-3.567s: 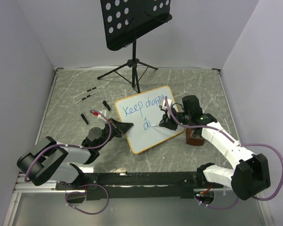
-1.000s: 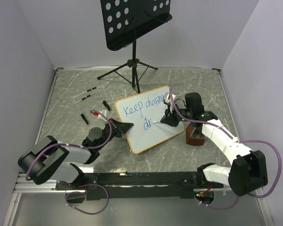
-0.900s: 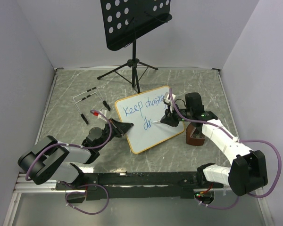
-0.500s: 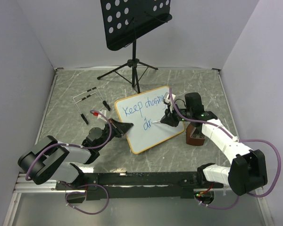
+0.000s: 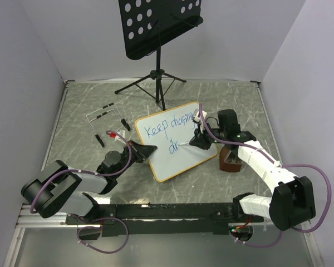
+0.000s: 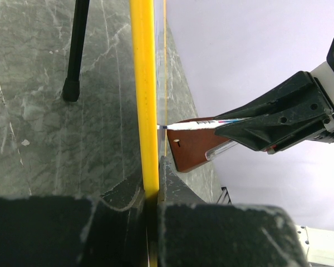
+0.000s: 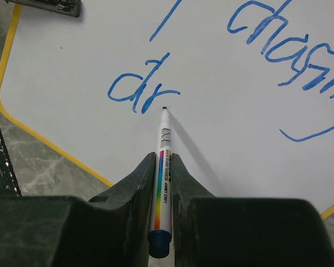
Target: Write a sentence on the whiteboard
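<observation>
Two sentence point(image 7: 150, 83) letters on second line; my right jaws clamp marker point(image 7: 162, 161), nib at 12 o'clock, blank whiteboard point(image 7: 239, 144) toward 3; left jaws pinch its edge.

white whiteboard point(image 5: 178, 150), blue sentence point(image 7: 139, 92)

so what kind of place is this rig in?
Probably a robot lab test cell: plain pale walls box in a grey marbled table, and the left arm and right arm are bolted to a rail at its near edge.
</observation>
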You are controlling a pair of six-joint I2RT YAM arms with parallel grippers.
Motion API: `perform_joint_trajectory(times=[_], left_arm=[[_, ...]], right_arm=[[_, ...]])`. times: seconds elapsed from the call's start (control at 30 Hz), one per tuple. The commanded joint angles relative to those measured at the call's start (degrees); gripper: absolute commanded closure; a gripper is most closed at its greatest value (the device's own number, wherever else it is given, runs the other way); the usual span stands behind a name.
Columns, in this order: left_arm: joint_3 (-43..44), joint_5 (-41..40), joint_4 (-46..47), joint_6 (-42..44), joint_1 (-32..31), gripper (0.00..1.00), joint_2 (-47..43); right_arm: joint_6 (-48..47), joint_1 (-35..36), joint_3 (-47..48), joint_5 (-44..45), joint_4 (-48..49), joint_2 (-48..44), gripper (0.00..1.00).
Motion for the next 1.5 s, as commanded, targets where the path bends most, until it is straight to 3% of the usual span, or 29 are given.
perform_joint_trajectory(times=[0.0,0.37,0.97,1.47], left_arm=[[0.3,1.4,6.5,3.4,-0.4,0.99,-1.6],[1.1,1.8,6.2,3.3,-0.4,0.99,-1.4],[1.9,2.5,6.9,3.2,-0.5,0.99,0.1],[1.6,2.2,7.4,3.2,-0.4,0.99,0.2]], right_arm=[[-0.2,-0.2,1.0,4.9,1.8,-0.1,1.0],[1.3,-0.2,1.2,6.4,3.8,-0.2,1.0],[2.0,0.3,0.4,0.0,5.4,-1.0,1.0],[-0.5,0.7,1.6,-3.3,0.7,1.0,1.0]])
